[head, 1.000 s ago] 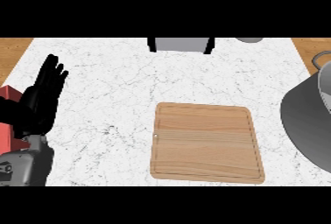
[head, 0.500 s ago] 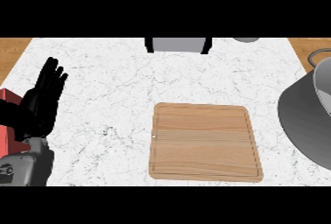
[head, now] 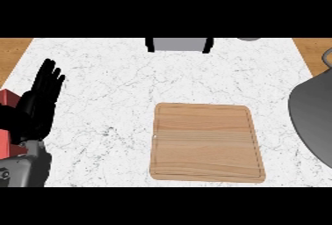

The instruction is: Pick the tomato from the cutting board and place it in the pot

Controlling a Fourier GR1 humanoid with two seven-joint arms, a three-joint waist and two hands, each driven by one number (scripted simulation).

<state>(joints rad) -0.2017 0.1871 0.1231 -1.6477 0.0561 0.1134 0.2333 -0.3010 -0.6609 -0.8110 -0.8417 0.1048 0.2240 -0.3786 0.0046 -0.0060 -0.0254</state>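
the left hand (head: 40, 99) has drifted slightly toward the view's lower left edge, its fingers staying straight and upright. the pot (head: 314, 118) shows a little less of its grey body at the right edge, and the board (head: 206, 141) sits marginally lower in view.

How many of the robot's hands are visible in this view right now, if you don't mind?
1: the left hand rests open, fingers up, at the view's left edge. The right hand does not show.
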